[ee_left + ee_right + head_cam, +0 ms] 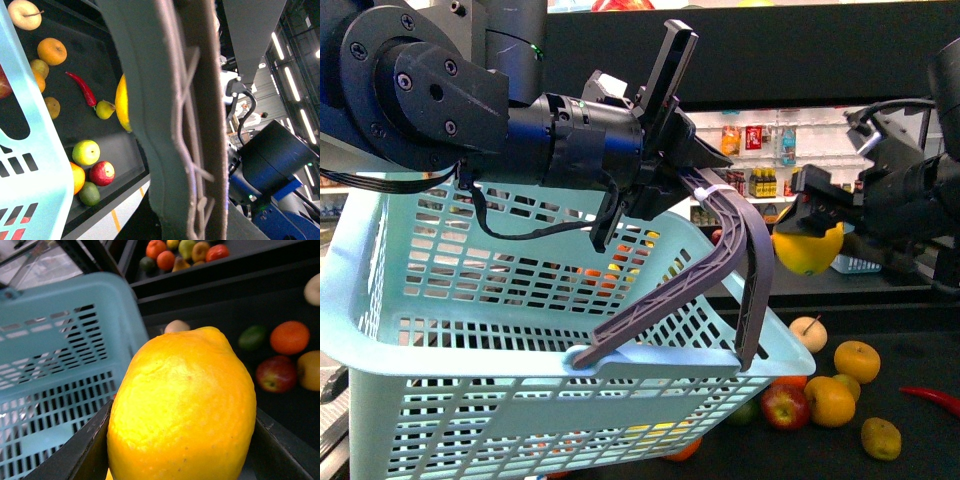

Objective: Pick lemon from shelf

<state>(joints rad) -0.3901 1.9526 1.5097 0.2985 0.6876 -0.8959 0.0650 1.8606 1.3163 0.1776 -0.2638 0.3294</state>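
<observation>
Centre right, the right end effector (812,225) clamps the lemon (807,254) above the shelf (910,355). The left end effector (705,178) grips the basket handle (725,255).

The left tool (672,170) grips the grey-purple handle (720,250) of a light blue basket (470,400), which hangs tilted and fills the left side of the scene. On the right, the right tool (807,232) clamps a yellow lemon (807,256) and holds it in the air, just beside the handle and above the dark tier of the shelf (920,350). On this tier lie a red apple (785,405), two oranges (831,400) and a red chili (930,398).
</observation>
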